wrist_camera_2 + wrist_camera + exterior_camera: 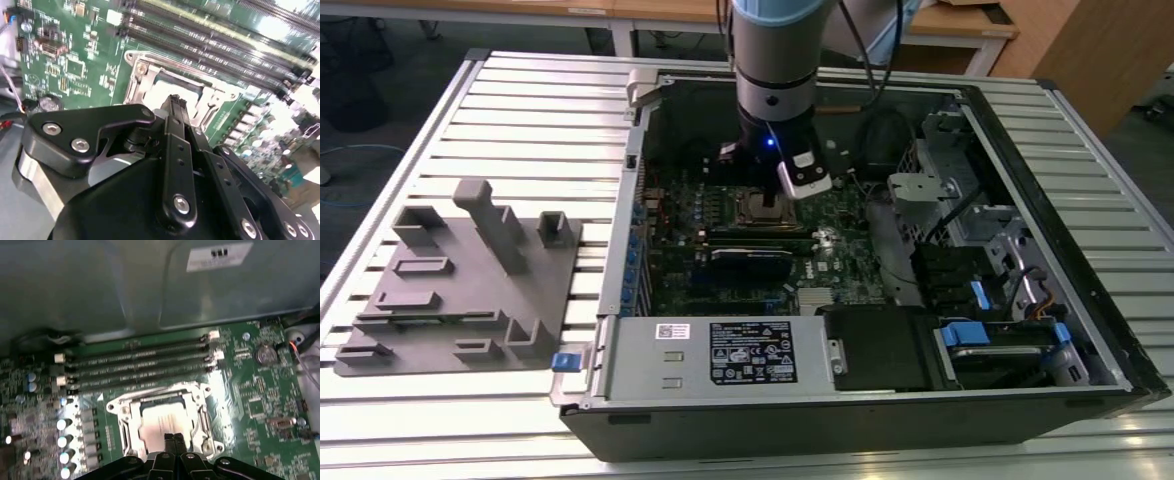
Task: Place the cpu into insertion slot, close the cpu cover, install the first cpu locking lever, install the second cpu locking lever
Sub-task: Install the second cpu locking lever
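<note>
- While the gripper is hanging low over the slot, its fingers are pressing together, tips touching, and holding nothing that can be seen.
- Seated in the slot, the cpu is showing its pale top through the silvery frame around it, so the first step is looking done.
- That frame is reading as the cover, lying flat on the slot in both wrist views; whether it is fully down is hard to judge.
- Neither locking lever is standing out clearly against the metal rim, so their state cannot be told; judging from the closed fingertips sitting at the cover's edge, the work is probably at the cover or lever stage.
- As for containers, the open case is lying on its side on the slatted table, holding the green board with the slot near the board's middle, toward the case's far wall.
- Long black memory slots are running just beside the slot, between it and the grey case wall.
- A grey box with a label and black drive bays are filling the case's near edge.
- Outside the case, a grey fixture is resting on the table, toward the exterior view's left.
</note>
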`<state>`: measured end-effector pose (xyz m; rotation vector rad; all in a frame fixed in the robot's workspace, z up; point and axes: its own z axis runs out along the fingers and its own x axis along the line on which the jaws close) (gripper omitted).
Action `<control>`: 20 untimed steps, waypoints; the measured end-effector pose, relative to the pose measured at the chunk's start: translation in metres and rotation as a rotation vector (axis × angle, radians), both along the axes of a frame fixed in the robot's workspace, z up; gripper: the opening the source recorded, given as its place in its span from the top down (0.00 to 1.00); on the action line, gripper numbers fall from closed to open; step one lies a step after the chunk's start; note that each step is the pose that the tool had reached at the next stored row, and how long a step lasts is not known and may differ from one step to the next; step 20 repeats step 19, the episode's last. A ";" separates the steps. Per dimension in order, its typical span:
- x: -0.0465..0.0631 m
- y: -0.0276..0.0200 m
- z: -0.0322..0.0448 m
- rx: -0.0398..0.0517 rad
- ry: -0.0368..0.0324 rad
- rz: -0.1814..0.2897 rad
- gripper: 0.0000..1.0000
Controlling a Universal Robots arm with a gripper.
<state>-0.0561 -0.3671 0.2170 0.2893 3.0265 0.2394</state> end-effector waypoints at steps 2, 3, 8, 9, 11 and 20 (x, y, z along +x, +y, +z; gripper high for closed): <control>0.000 0.0053 0.0001 -0.0191 0.0009 0.000 0.89; 0.001 0.0071 0.0000 -0.0307 0.0016 0.000 0.89; 0.001 0.0128 -0.0002 -0.1024 0.0064 0.000 0.89; 0.001 0.0156 -0.0002 -0.1059 0.0066 0.000 0.89; 0.001 0.0213 -0.0002 -0.1073 0.0066 0.000 0.89; 0.001 0.0235 -0.0003 -0.1073 0.0066 0.000 0.89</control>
